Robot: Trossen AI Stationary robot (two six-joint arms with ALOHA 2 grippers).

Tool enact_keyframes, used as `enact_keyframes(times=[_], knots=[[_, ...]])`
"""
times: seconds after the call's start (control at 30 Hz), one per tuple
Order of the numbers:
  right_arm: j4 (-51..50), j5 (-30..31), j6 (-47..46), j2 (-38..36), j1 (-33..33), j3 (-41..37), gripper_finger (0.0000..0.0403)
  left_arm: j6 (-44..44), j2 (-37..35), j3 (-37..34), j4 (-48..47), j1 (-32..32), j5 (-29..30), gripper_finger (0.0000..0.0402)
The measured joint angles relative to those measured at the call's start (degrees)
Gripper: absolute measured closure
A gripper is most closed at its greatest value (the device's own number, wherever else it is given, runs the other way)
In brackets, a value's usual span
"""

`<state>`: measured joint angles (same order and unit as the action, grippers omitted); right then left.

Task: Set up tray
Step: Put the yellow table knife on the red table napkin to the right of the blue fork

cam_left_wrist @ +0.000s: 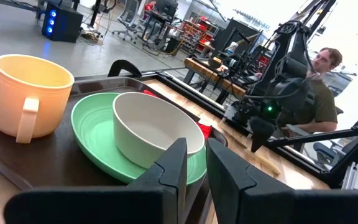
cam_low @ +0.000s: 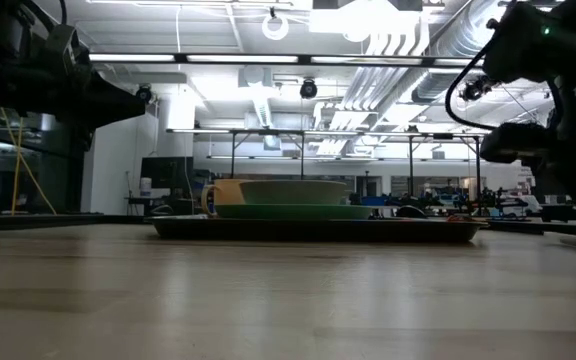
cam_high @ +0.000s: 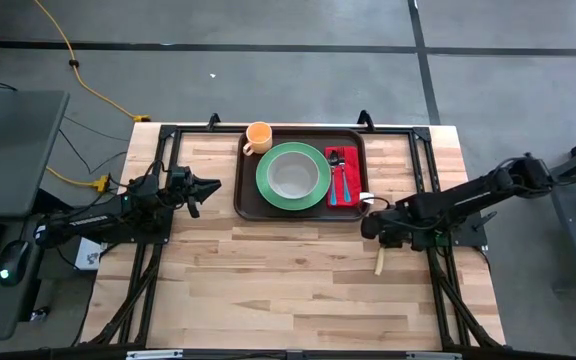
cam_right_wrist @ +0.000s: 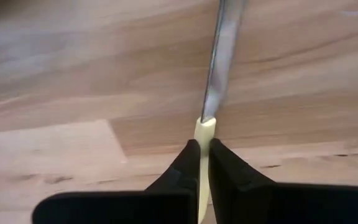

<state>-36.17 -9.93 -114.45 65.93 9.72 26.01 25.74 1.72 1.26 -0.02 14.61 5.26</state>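
Tray [cam_high: 243, 205] sits at the far middle of your wooden table [cam_high: 298, 280], and you will find it largely loaded: a green plate [cam_high: 268, 190] lies at its centre with a white bowl [cam_high: 293, 175] on top, an orange mug [cam_high: 258, 136] stands at the far left corner, and a red napkin [cam_high: 353, 170] lies along the right side carrying cutlery, seemingly a fork and spoon, though you cannot confirm which from above. One piece appears outstanding. Your right gripper [cam_right_wrist: 204, 163], positioned just off the tray's near right corner, has its fingers clamped on the pale handle of a knife [cam_right_wrist: 219, 62], with the steel blade pointing out over the bare wood. Judge the remaining work as carrying that knife to the napkin and releasing it there. Your left gripper [cam_left_wrist: 193, 167] waits beside the tray's left edge, aimed at the plate, fingers nearly together with a narrow gap and holding nothing. Surface is pale butcher-block planking, with nothing on it near the tray. Room beyond is a bright open workshop with ceiling ducts, benches and chairs; a person [cam_left_wrist: 323, 81] sits past the right arm.
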Motion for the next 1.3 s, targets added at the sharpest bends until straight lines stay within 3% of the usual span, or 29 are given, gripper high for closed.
enact_keyframes(times=[0.47,0.77,1.0,1.3], knots=[[-17.7,2.0,2.5,-1.2,0.0,11.0,0.0400,0.0,0.0,0.0,0.0,0.0,0.0,0.0309],[-9.0,2.7,3.4,0.4,0.9,10.0,0.0375,0.2,0.0,0.0,-0.1,0.0,-0.6,0.0309],[-6.6,-3.6,0.2,1.9,3.7,8.6,0.0320,0.2,0.0,0.0,-0.1,0.0,-0.6,0.0309],[-3.8,-0.9,-0.2,4.1,4.5,8.6,0.0284,0.2,0.0,0.0,-0.1,0.0,-0.6,0.0309]])
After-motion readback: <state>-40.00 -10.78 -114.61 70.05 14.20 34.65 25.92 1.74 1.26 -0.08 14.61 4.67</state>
